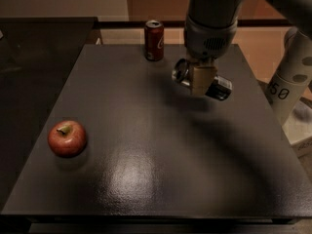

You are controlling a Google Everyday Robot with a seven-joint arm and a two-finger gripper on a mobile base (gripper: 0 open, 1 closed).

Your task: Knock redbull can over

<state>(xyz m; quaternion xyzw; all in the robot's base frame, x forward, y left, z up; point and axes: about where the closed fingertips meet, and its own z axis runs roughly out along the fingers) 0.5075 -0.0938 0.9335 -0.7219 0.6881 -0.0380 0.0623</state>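
Nearest on the dark bench (146,179), toward its left side, sits a red apple (67,138), well apart from everything else. Farther back and right of centre, the claw (201,79) hangs from the grey arm above the bench. It is opening around the redbull can (220,87), which sits crosswise between its tan fingers rather than beside them. The can's long axis runs nearly level, left to right. Its silver top points left toward the far-left corner, and its darker end pokes out right, tilted slightly lower and nearer. A shadow beneath suggests it is off the surface. Since the can is already on its side, it is probably just being released lying down. Beyond, at the far edge, a dark red cola can (154,40) stands upright, left of the claw.
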